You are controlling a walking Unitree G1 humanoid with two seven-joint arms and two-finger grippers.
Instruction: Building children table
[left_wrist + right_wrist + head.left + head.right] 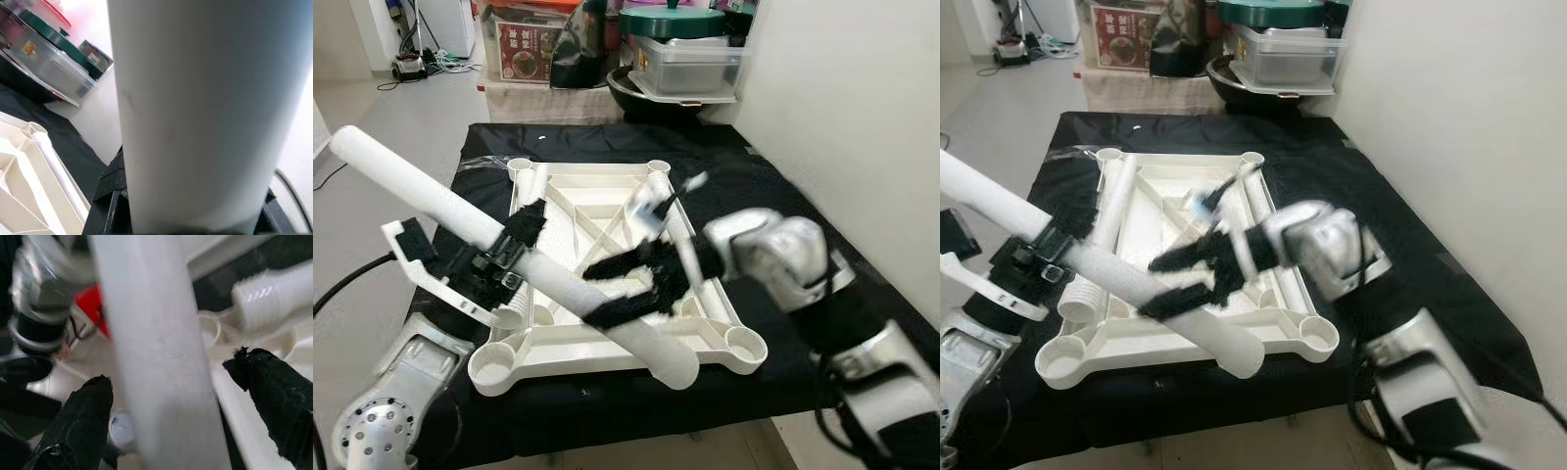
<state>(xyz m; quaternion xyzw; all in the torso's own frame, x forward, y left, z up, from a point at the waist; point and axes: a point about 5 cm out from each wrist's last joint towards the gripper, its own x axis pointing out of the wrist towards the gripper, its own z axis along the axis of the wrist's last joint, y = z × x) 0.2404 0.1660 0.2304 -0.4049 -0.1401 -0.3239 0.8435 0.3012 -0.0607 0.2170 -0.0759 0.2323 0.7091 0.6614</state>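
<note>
The white leg point(509, 245) is clamped by the left gripper point(509, 250); the right gripper point(631, 284) is spread open around it at 5 o'clock. No leg is fitted into the tabletop point(607, 343) yet.

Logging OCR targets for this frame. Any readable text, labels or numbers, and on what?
Red box on a cloth-covered stand behind the black-covered table: light characters beside a round food picture, too small and blurred to read.
Clear lidded container in the left wrist view: small yellow and red sticker, not legible.
White table leg, upturned white tabletop, both grippers: no text or markings.
</note>
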